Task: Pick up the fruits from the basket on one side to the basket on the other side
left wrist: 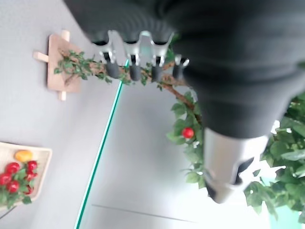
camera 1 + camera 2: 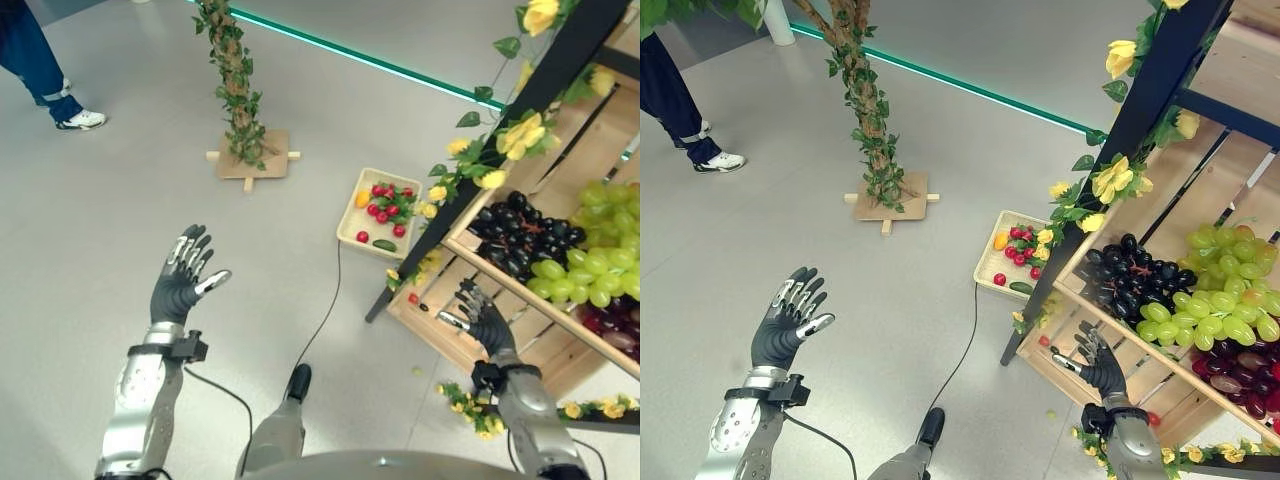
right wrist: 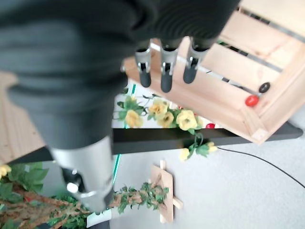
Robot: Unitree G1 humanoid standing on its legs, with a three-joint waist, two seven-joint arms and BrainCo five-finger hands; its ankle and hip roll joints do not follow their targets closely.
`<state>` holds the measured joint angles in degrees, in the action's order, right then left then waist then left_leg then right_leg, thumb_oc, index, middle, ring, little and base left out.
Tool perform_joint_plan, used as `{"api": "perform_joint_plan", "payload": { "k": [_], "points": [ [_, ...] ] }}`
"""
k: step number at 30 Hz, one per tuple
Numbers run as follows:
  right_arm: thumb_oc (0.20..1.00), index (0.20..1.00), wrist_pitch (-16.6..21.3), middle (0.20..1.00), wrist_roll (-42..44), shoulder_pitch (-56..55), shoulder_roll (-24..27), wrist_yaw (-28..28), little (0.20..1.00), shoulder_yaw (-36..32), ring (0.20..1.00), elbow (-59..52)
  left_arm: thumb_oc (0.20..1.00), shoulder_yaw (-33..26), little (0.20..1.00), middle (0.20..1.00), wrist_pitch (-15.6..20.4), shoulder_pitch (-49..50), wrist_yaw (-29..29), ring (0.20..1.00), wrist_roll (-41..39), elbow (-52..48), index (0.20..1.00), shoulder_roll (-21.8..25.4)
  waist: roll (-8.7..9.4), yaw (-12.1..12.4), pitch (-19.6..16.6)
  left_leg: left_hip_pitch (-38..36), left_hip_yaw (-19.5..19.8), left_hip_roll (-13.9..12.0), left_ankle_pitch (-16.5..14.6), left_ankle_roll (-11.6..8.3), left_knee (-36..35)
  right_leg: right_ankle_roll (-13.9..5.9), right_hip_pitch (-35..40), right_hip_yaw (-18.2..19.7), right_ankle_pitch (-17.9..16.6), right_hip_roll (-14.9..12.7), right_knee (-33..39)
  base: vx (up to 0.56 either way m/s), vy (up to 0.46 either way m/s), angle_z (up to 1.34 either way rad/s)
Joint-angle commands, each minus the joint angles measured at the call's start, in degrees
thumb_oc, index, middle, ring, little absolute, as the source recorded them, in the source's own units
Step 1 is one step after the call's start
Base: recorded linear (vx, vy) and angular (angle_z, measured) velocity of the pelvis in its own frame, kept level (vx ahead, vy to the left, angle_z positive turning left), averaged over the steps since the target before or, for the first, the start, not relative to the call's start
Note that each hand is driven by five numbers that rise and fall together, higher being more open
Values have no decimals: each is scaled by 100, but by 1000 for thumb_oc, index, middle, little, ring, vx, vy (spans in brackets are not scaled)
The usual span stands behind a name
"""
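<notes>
both hands hang empty with fingers spread: left hand (image 2: 180, 285) over bare floor, right hand (image 2: 485, 318) near the wooden crate (image 2: 470, 345). fruits (image 2: 387, 205) lie in the far tray (image 2: 350, 225). no legible writing.

The person (image 2: 40, 70) on the floor is cut off by the picture's top edge, so just a trouser leg and a white shoe show. The leafy artificial tree (image 2: 232, 80) runs out past the top edge; its crown shows in the left wrist view. The wooden fruit stand (image 2: 520, 330) is cut by the right edge, and the dark-red grapes (image 2: 615, 330) are partly out of frame. In the tray (image 2: 350, 235) on the floor the small red fruits (image 2: 385, 205) look like cherry tomatoes. The black post (image 2: 500, 150) hides part of the stand's front
</notes>
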<state>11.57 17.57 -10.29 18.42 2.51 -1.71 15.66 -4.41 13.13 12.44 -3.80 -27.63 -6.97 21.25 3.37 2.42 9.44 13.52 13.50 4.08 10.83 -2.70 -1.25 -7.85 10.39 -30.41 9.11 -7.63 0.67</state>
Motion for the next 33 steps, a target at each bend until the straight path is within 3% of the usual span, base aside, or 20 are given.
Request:
{"api": "perform_joint_plan", "payload": {
  "k": [1,9,21,28,33],
  "points": [
    [1000,1000,317,1000,83,213,99,-96,1000,-123,1000,-355,1000,-241,1000,1000,376,-257,87,1000,359,122,1000,112,-37,-117,-134,-523,-82,-485,-946,-472,404,85,-582,88,-503,-376,-293,11,2,-14],
    [1000,1000,301,1000,45,346,82,-155,1000,-55,1000,-236,1000,-212,1000,1000,418,-256,158,1000,485,109,1000,129,-29,-311,-213,-667,-490,-562,-990,-365,331,-14,-719,524,-712,-417,-149,8,35,-26],
    [1000,1000,275,1000,107,254,56,-98,1000,-143,1000,-294,1000,-222,1000,1000,455,-178,144,1000,434,218,1000,113,-7,-684,-248,-1085,-1409,-745,-1306,-189,479,-101,-1038,1591,-875,-376,-196,7,27,-52],
    [1000,1000,260,1000,98,248,80,-57,1000,-108,1000,-348,1000,-194,1000,1000,455,-196,189,1000,434,313,1000,77,-3,-770,-263,-1277,-1669,-821,-1347,-172,430,-121,-1072,1866,-895,-304,-176,9,-4,-37],
    [1000,1000,253,1000,112,186,77,-30,1000,-126,1000,-368,1000,-132,1000,1000,430,-210,192,1000,485,313,1000,92,0,-813,-295,-1335,-1671,-837,-1342,-181,396,-112,-1008,1855,-876,-276,-153,12,-13,-7]
  ]
}}
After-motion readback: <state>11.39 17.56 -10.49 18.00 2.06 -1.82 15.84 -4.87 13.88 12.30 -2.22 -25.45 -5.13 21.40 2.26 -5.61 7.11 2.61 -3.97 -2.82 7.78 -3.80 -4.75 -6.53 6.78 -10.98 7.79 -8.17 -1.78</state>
